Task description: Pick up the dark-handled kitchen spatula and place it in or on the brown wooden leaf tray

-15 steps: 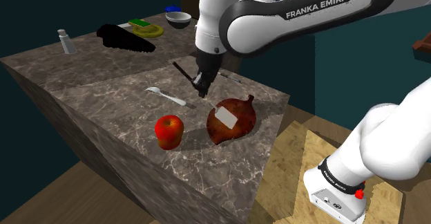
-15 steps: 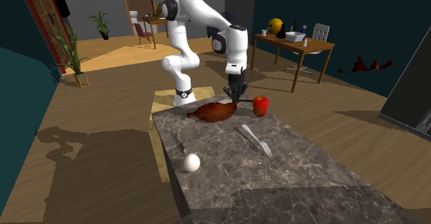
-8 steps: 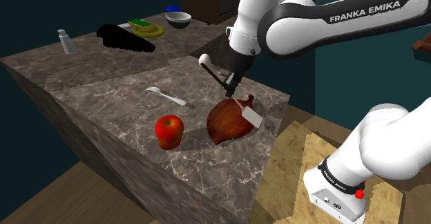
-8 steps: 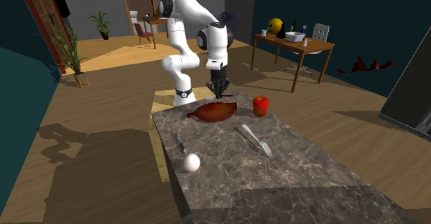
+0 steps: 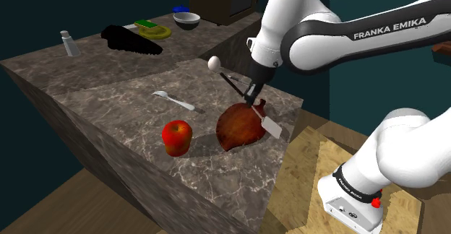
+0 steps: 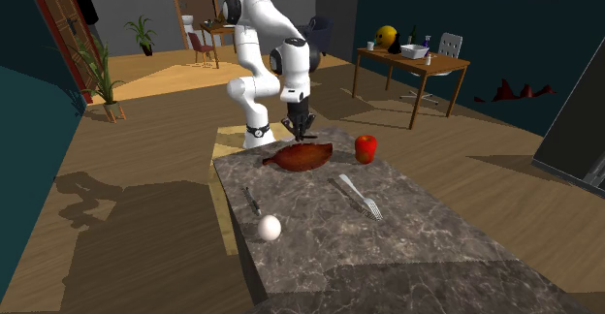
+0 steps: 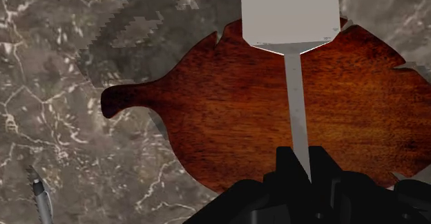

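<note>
While tool clamps spatula over leaf tray, wrist view crops blade, handle hidden there.

glossy white arm with dark joint bands, "franka emika" lettered white on the forearm. its tool is all black. the white base bears a red button.
</note>
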Robot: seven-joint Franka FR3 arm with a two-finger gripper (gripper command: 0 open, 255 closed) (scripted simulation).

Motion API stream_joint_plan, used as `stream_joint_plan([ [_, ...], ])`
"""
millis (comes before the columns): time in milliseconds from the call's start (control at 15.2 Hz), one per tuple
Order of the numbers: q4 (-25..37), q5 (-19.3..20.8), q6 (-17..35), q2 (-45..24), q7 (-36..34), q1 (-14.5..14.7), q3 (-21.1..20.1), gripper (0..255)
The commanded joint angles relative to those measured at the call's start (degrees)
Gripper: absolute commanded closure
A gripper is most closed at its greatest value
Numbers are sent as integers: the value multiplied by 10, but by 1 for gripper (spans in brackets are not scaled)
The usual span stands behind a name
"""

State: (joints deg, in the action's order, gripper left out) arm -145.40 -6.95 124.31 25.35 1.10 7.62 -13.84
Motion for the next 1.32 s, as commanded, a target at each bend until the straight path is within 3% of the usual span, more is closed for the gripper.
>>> stream_joint_plan([
  [0, -11, 0, 18, -7, 0, 0, -1, 255],
  [528, -51, 1, 98, -48, -3, -2, -10, 255],
  [1056, -51, 1, 98, -47, -3, -2, -10, 255],
  [1122, -51, 1, 98, -47, -3, -2, -10, 0],
  [1254, -51, 1, 98, -47, -3, -2, -10, 0],
])
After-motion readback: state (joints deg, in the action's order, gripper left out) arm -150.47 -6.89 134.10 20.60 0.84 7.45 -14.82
